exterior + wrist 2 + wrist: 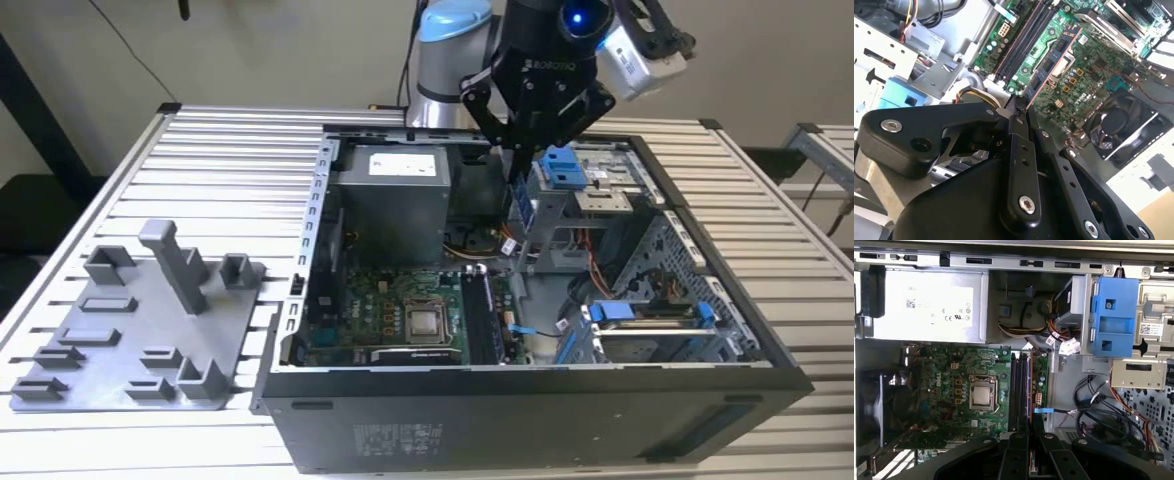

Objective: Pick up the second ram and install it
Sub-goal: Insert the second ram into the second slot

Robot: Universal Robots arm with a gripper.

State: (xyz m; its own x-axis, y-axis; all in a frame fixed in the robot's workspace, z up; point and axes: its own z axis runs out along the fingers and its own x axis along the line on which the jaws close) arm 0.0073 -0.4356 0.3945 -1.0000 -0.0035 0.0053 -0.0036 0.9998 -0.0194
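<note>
Gripper pinches the ram on edge above the board, and I hold it parallel to the slots, likely to line it up with one.

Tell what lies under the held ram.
Below the second ram, shut in the gripper: the green motherboard and its black memory slots. The strip directly behind it is covered.

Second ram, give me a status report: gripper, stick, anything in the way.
Gripper shut on the second ram, held on edge over the motherboard near the memory slots. Not seated. Blue cable tab beside the slots, not across them.
</note>
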